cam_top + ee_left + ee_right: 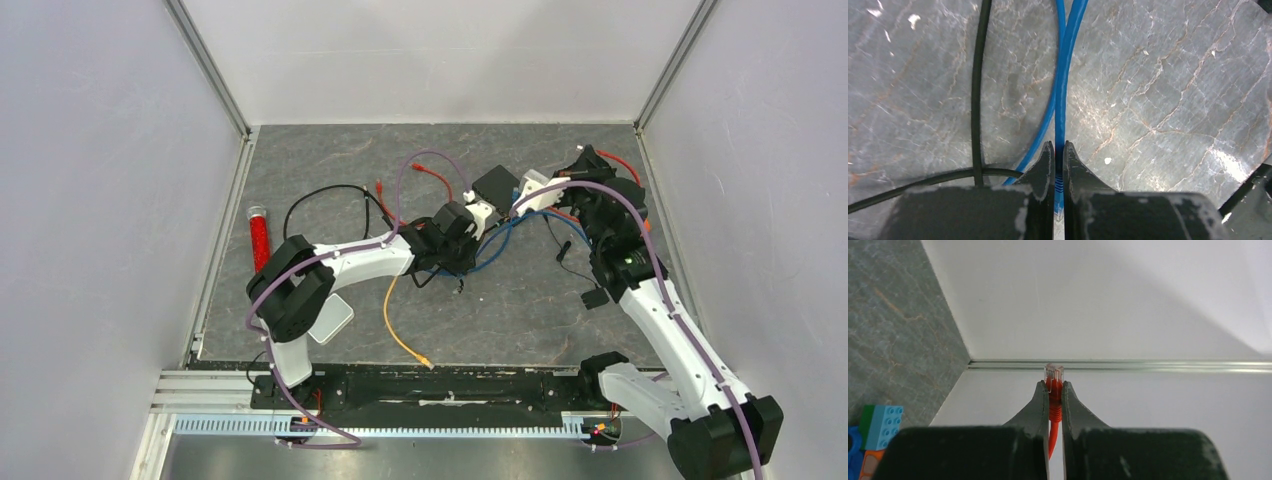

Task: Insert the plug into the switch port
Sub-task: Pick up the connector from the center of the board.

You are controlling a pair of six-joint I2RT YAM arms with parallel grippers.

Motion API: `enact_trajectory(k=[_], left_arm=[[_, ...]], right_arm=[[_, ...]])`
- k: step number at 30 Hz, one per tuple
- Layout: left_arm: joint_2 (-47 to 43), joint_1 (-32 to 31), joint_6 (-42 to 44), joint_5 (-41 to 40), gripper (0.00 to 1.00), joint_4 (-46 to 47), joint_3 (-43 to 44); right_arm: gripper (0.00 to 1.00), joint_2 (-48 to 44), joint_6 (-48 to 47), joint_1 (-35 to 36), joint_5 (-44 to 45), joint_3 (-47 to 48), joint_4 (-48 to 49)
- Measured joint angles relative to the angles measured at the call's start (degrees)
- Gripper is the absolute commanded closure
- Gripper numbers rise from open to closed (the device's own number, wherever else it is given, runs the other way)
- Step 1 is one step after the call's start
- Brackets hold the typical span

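Currently, your right pincer (1054,387) is clenched on the red cable (1051,440) just behind its plug (1054,373). The two fingers press the red boot from either side, and the clear plug stands proud of the tips, pointing away from the wrist. Beyond the plug you face a pale wall with a metal rail (1148,365) running across it. Low and to the left of this pincer, at the corner of the wrist view, coloured toy bricks (882,426) sit on the grey mat (893,330). Seen from overhead, the pincer is near the far right corner of the enclosure, and a black box (495,186) lies to its left, apart from the plug. You cannot tell from these views whether that box is the switch or which face carries its ports. Your left pincer (1058,150) is likewise clamped, on a blue cable (1064,85) that passes between its tips and runs straight ahead over the mat. A second run of blue lies against it on the left, just ahead of the tips. Further left a black cable (977,85) runs roughly parallel, and another black run crosses it close to the left finger (1040,170). Overhead, the left pincer sits just short of the black box, and an orange cable (400,335) trails behind it toward the arm bases.
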Motion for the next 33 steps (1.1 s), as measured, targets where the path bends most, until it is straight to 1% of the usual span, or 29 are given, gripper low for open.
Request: enact_trajectory(k=[2,4,8,10,13,16,20,23,27,30,33], left_arm=[[0.0,0.0,-1.3,0.6,0.89,0.0,-0.6],[0.0,-0.1,-2.3,1.2,0.82,0.3,-1.3],[0.0,-0.4,-3.1,1.3,0.56,0.9,-3.7],[0.0,-0.4,-3.2,1.0,0.47,0.7,-4.5],[-0.9,-0.6,-3.1,-1.2,0.39,0.2,-4.7],[-4.6,-0.6,-2.7,-5.1,0.36,0.0,-4.7],[-12.3,-0.6,-0.9,-9.4,0.36,1.9,-4.7],[-17.6,-0.6,2.6,-10.6,0.37,5.0,-4.6],[-20.5,-0.6,9.1,-8.6,0.38,10.6,-4.5],[-20.1,-0.6,13.6,-5.0,0.38,13.4,-4.6],[-19.0,-0.7,16.8,-0.5,0.38,16.5,-5.2]], right_arm=[[1.00,1.1,1.9,0.0,1.6,1.1,2.1],[1.00,2.0,4.0,0.0,3.4,2.6,3.6],[1.00,3.8,10.4,0.0,8.2,7.0,5.5],[1.00,4.7,15.4,0.0,11.0,9.3,5.9],[1.00,5.1,26.1,0.0,15.2,11.5,6.3],[1.00,5.0,37.8,0.0,18.6,11.8,6.2],[1.00,5.0,56.2,0.0,23.3,11.8,4.0],[1.00,5.0,70.3,0.0,25.0,11.8,0.3],[1.00,5.6,90.0,0.0,23.8,10.9,-4.0],[1.00,5.6,105.1,0.0,20.4,5.9,-4.6],[1.00,5.7,117.5,0.0,16.5,-0.6,-5.0]])
